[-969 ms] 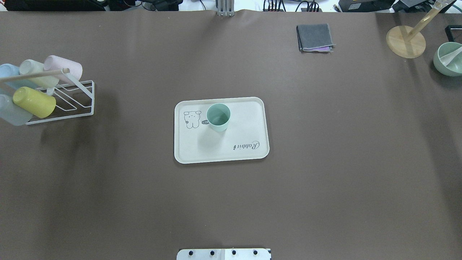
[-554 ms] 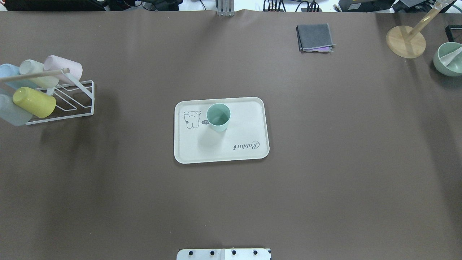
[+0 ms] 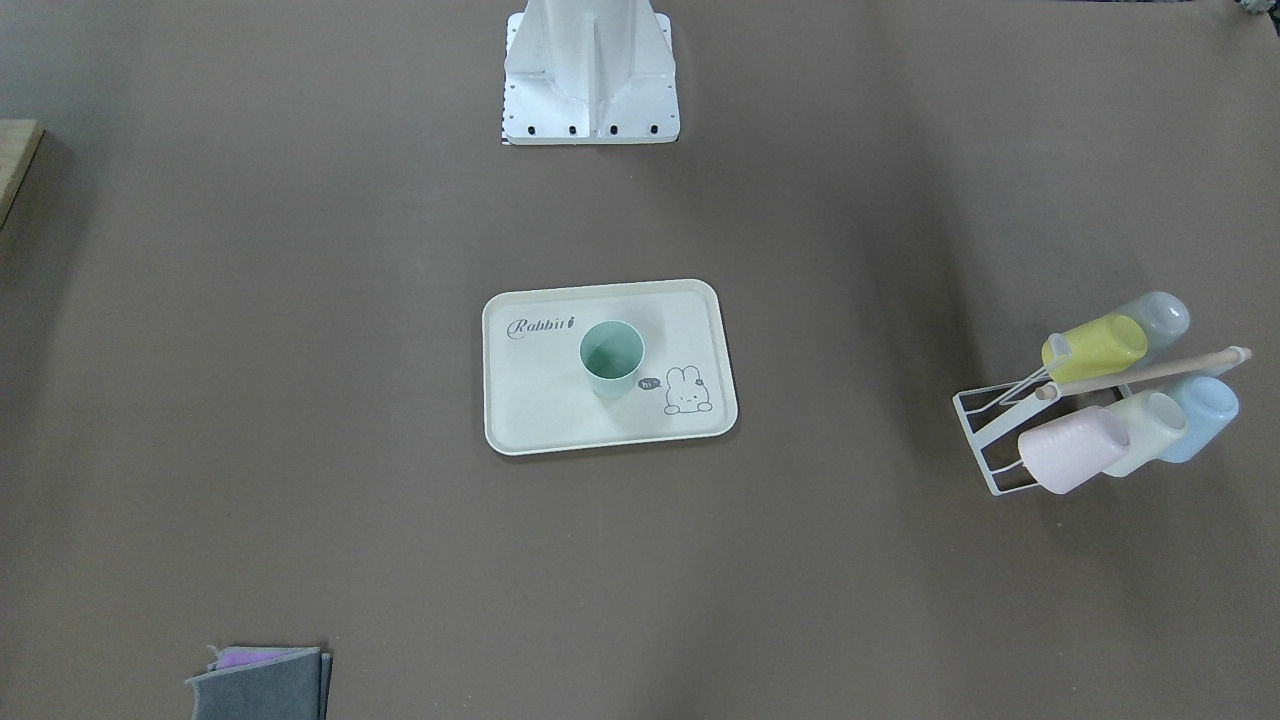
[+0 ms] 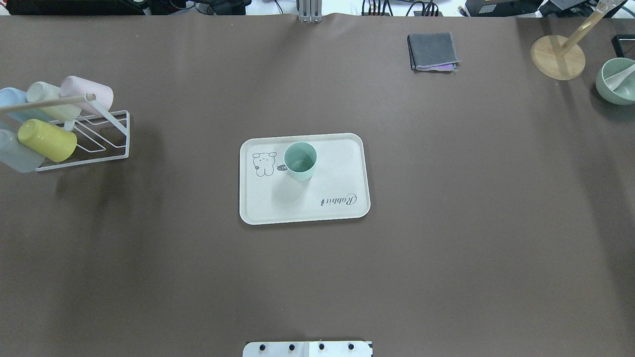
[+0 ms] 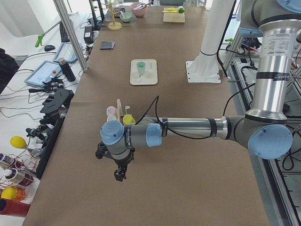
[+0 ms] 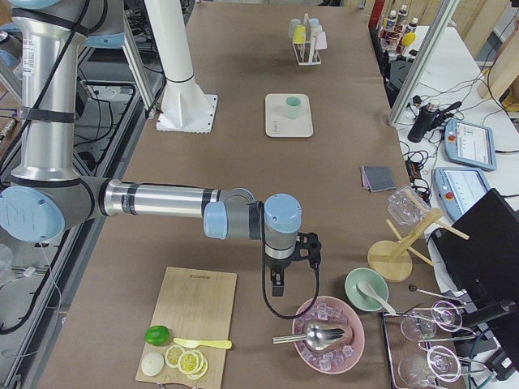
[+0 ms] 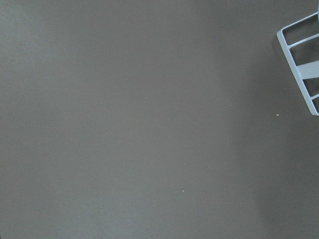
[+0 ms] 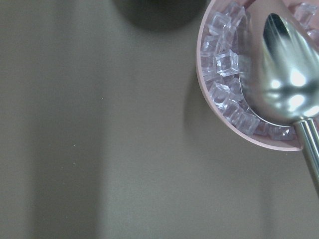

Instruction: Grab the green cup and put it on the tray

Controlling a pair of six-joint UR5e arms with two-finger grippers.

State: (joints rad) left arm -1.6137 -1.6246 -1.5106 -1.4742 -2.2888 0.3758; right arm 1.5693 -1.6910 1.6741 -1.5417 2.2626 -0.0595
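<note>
The green cup (image 4: pixel 300 161) stands empty on the tray (image 4: pixel 342 173).
Both lie well apart from left gripper (image 5: pixel 119 174) and right gripper (image 6: pixel 277 285), held by neither; pink bowl (image 6: pixel 359 344) of ice just beside the right.

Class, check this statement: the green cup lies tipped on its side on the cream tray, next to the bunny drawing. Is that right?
One detail is wrong. The green cup is not tipped on its side: it stands upright with its mouth up, as the overhead exterior view shows. It is on the cream tray, next to the bunny drawing, as stated.
</note>
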